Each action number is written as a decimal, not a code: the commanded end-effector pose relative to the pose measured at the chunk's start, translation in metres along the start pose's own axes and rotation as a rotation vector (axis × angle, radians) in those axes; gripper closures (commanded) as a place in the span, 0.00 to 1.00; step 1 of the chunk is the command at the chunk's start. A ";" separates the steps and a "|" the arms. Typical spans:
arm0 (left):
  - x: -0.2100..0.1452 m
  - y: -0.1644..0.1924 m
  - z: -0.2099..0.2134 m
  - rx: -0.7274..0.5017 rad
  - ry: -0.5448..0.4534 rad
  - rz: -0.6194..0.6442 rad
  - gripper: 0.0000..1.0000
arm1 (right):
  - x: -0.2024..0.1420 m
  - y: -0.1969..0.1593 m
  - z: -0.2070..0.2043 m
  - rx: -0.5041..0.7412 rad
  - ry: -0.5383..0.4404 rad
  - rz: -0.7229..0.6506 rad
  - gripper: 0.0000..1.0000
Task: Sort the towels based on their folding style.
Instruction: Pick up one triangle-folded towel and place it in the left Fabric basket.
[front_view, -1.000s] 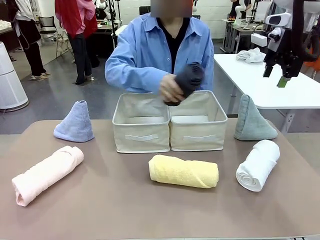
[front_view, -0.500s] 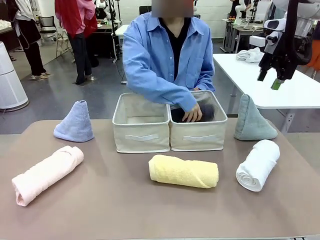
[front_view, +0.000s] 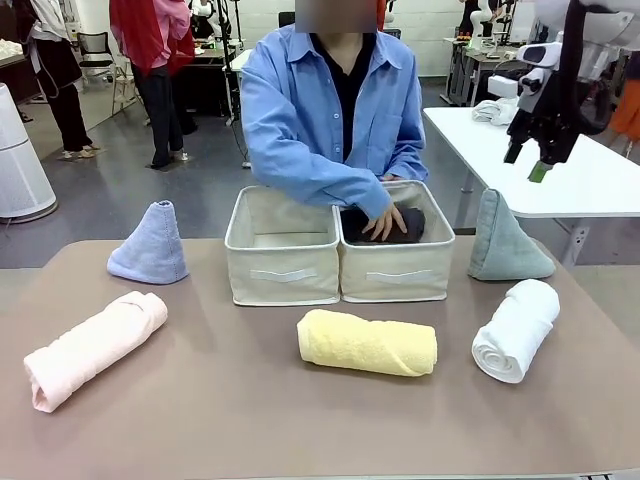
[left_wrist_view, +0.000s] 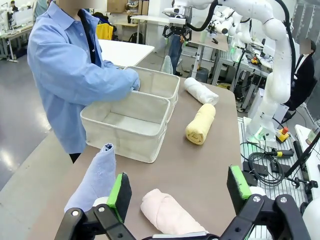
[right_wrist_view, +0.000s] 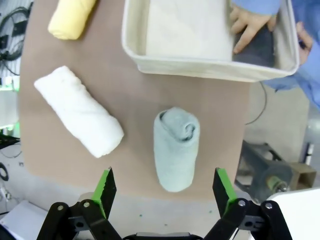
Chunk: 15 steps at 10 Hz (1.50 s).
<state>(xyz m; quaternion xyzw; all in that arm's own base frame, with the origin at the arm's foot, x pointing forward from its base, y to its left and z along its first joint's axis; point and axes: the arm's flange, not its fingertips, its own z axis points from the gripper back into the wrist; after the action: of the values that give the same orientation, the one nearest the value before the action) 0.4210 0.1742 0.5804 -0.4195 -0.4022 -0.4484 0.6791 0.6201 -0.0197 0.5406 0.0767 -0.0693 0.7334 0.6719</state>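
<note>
My left gripper (left_wrist_view: 179, 186) hangs with its jaws wide apart and nothing in them, off the left side of the desk, pointing across toward the pink roll (front_view: 95, 348) and the lavender-blue cone (front_view: 150, 245) at the left of the desk (front_view: 230, 400). The left bin (front_view: 283, 270) is empty. In the right bin (front_view: 397, 275) lies the dark grey towel (front_view: 414, 226) with the person's hand (front_view: 383, 224) on it. It looks rolled, though it is half hidden. So one of six seems sorted. The yellow roll (front_view: 368, 343), white roll (front_view: 515, 328) and grey-green cone (front_view: 505, 240) lie on the desk unsorted. My right gripper (front_view: 525, 163) hangs spread and empty above that cone.
</note>
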 end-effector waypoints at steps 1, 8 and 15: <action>0.001 -0.002 0.000 0.001 -0.022 -0.015 0.00 | 0.004 -0.018 -0.022 -0.018 -0.021 -0.028 0.00; 0.001 -0.002 0.000 0.001 -0.022 -0.015 0.00 | -0.003 -0.047 -0.078 0.106 -0.027 -0.025 0.00; 0.001 -0.002 0.000 0.001 -0.022 -0.015 0.00 | -0.005 -0.049 -0.089 0.110 0.023 0.029 1.00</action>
<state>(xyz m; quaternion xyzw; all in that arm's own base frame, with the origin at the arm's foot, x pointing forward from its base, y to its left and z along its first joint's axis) 0.4210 0.1742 0.5804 -0.4195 -0.4022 -0.4485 0.6791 0.6627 -0.0019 0.4505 0.1082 -0.0237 0.7388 0.6647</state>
